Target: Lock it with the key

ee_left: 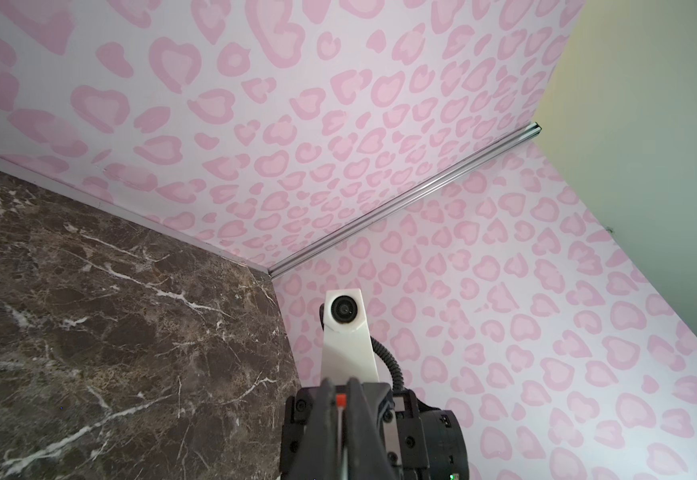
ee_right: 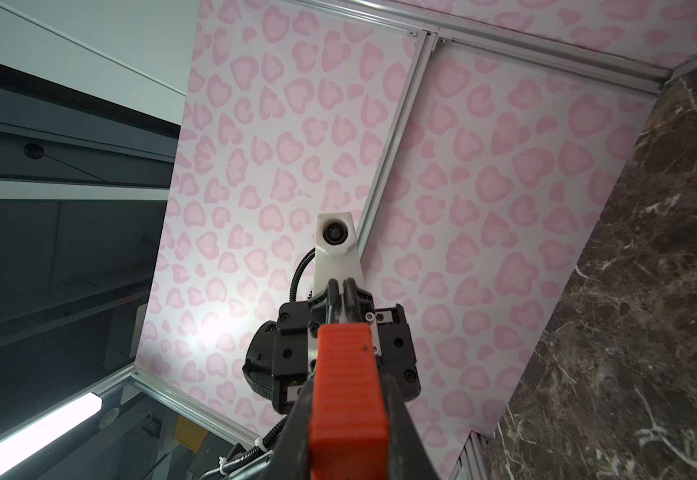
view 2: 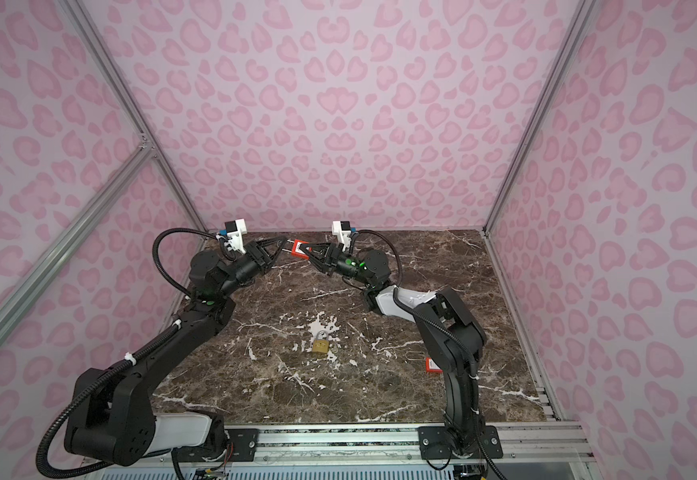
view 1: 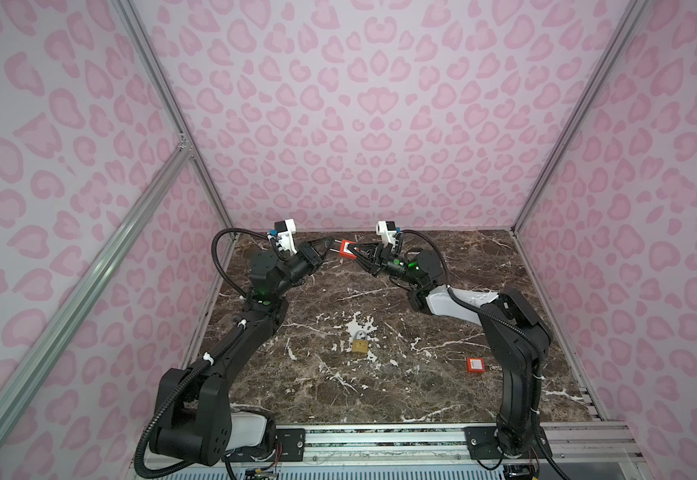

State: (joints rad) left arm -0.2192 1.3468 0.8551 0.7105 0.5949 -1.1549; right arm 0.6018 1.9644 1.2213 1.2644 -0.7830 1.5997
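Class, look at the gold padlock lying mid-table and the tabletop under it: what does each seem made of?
Gold padlock: likely brass body, yellow metallic sheen; silvery shackle, probably steel. Tabletop: dark brown marble look, white veins; real stone or printed laminate cannot be told.

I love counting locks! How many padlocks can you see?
3. A red padlock sits in the right gripper near the back wall; a brass padlock lies mid-table; a second red padlock lies by the right arm. More could hide behind the arms.
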